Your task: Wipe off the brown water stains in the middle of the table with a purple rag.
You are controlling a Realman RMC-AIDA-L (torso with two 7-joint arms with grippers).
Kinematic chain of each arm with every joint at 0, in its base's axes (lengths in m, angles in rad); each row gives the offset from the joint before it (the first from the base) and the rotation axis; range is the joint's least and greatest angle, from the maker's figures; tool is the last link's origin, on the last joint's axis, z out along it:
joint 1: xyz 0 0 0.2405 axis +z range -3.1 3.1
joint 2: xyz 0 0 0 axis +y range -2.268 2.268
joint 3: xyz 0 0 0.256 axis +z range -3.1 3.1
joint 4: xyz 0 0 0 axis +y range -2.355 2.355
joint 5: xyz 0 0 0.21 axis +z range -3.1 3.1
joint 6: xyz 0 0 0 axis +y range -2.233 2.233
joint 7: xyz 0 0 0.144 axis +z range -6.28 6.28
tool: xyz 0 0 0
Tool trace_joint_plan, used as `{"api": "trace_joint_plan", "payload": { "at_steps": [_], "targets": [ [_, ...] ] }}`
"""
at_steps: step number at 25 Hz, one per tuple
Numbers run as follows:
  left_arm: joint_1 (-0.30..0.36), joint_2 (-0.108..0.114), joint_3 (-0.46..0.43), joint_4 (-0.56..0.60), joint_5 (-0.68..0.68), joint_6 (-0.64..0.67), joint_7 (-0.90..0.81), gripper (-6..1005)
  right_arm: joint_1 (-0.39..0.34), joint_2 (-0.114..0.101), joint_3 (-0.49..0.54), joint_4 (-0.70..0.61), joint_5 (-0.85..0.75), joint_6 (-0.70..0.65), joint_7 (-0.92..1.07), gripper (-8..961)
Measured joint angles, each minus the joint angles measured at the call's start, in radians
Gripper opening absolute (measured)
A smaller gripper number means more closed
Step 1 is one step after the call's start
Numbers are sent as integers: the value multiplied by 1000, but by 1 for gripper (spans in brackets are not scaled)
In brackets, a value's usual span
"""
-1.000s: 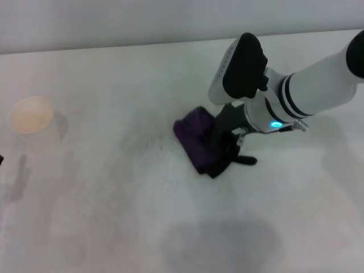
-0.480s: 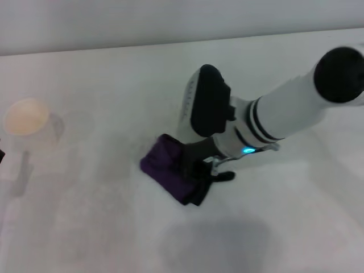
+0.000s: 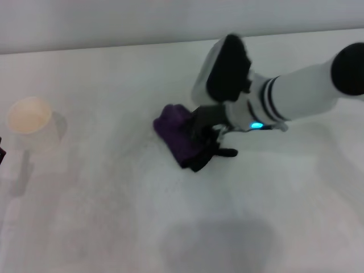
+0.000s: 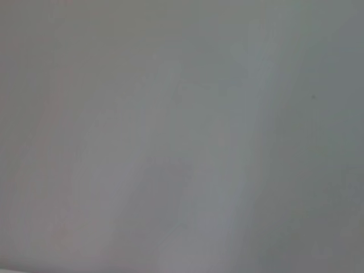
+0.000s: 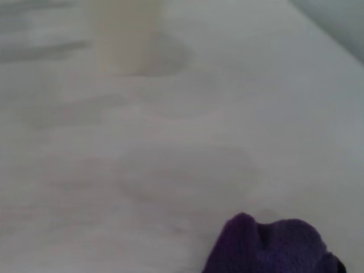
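Observation:
The purple rag point(image 3: 175, 134) lies bunched on the white table point(image 3: 114, 227), near its middle. My right gripper point(image 3: 203, 143) is shut on the rag's right side and presses it onto the tabletop; the black loop tail point(image 3: 227, 152) sticks out to the right. In the right wrist view the rag point(image 5: 273, 248) shows at the edge, with bare table point(image 5: 187, 170) and faint smear outlines beyond it. No tan puddle shows in any view; only faint grey speckles point(image 3: 151, 165) lie beside the rag. The left wrist view shows almost only blank wall point(image 4: 182, 136).
A white paper cup point(image 3: 29, 121) stands at the left side of the table, also blurred in the right wrist view point(image 5: 122, 28). A dark sliver point(image 3: 1, 154) at the left edge may be my parked left arm. The table's far edge point(image 3: 114, 48) runs along the top.
My right gripper swept the rag left and toward me, then back right and away. The cup has not moved.

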Motion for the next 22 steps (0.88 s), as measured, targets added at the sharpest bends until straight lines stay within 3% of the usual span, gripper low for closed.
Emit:
{"api": "trace_joint_plan", "payload": {
  "at_steps": [6, 11, 19, 22],
  "targets": [
    [0, 0, 0, -1, 0, 0, 0, 892, -26, -14, 153, 31, -27, 40, -9, 43],
    [-3, 0, 0, -2, -1, 0, 0, 892, -81, -11, 301, -14, -134, 133, -10, 44],
    [-7, 2, -14, -3, -2, 0, 1, 893, -193, -6, 353, -157, -76, 176, -166, 45],
    [-11, 2, -14, -4, -2, 0, 1, 893, -208, -6, 356, -163, 3, 171, -227, 146]
  ]
}}
